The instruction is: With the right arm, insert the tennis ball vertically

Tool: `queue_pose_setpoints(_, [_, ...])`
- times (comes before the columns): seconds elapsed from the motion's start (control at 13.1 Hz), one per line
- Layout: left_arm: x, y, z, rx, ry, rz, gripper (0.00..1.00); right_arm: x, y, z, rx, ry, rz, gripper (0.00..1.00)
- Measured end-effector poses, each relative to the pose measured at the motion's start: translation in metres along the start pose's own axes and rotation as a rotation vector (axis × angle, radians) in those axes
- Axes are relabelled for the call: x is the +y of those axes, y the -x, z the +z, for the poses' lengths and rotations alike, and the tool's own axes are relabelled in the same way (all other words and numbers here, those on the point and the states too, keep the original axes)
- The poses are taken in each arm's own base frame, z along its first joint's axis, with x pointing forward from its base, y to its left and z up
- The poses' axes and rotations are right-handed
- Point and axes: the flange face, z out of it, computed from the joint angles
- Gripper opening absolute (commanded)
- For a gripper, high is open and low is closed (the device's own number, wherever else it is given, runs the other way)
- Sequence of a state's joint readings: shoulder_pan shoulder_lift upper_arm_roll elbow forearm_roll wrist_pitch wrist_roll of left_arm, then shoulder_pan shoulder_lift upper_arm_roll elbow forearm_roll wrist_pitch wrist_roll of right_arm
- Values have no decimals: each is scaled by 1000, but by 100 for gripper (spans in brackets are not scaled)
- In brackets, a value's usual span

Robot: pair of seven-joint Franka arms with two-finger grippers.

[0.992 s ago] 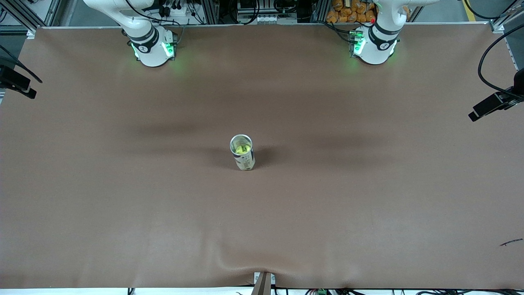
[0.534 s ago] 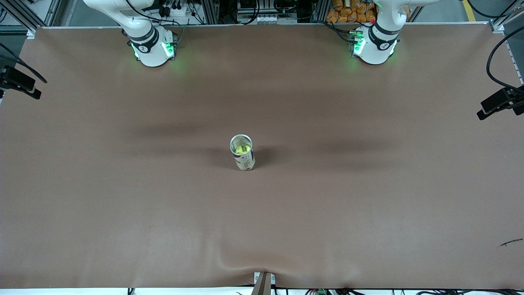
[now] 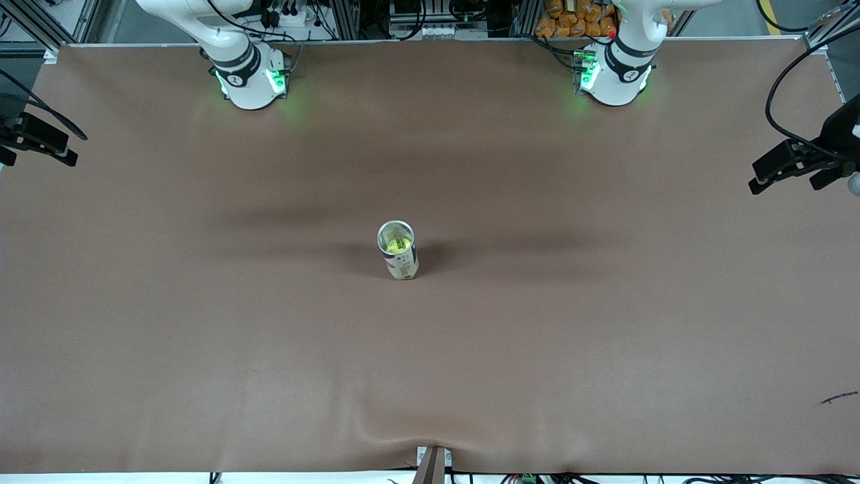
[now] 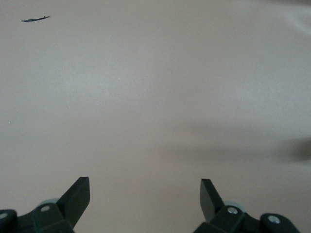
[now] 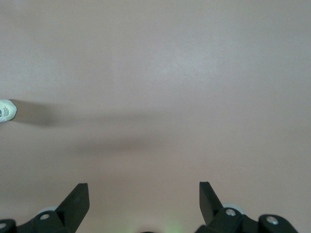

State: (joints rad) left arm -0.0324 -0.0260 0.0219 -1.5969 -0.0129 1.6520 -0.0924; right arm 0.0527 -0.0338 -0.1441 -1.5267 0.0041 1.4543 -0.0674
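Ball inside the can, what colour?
Yellow-green, with dark print on it. The tennis ball sits in the upright can; front view shows it best.

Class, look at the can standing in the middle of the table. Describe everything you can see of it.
The can is a small clear tube with a pale printed label and a light rim. It stands upright, lid off, mouth open, about midway between the two arms' ends of the brown table. A yellow-green tennis ball sits inside. Only the table touches it; no gripper is near.
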Motion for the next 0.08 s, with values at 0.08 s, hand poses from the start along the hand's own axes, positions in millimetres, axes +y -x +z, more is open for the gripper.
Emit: queue_pose_setpoints(0.08, [-2, 0, 0, 0, 0, -3, 100, 0, 0, 0, 0, 0, 0, 100])
